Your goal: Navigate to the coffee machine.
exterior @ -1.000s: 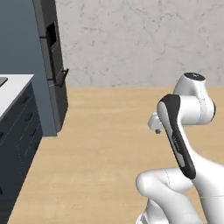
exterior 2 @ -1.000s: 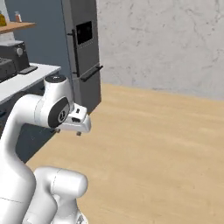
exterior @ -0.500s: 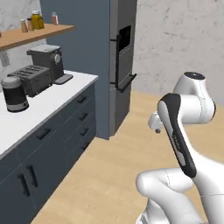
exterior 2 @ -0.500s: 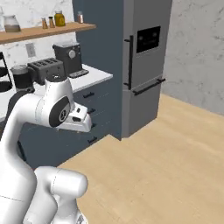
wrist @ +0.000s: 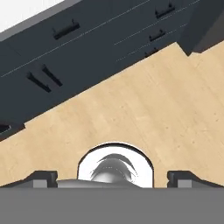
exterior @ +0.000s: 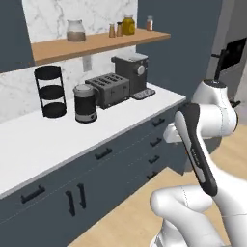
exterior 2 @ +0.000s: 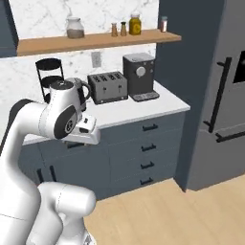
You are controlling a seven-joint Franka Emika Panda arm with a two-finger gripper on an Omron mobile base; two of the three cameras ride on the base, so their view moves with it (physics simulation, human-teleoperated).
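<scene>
Ahead and to the left, along the white counter against the marble wall: coffee machine at the right-hand end of the worktop, tall, boxy and dark grey, round silver dial up on its front, flat drip tray at its foot. Just beside it on the left, touching or nearly so, the low four-slot toaster; then the black-and-silver kettle, and farthest left a black three-tier stand. Seen from the right base camera in the same order: coffee machine close to the counter's end near the tall grey fridge, toaster beside it, kettle partly hidden behind the arm's white shoulder. Above, a wooden shelf carrying a glass jar and a few small bottles. Below the worktop, dark cabinet fronts and a stack of drawers with black handles. Arm folded up over the base, hand held low and well apart from the counter, aimed down at the pale wood floor and the cabinet fronts. Gripper with only the two dark tips at the frame's lower corners, spread wide, nothing between them.
</scene>
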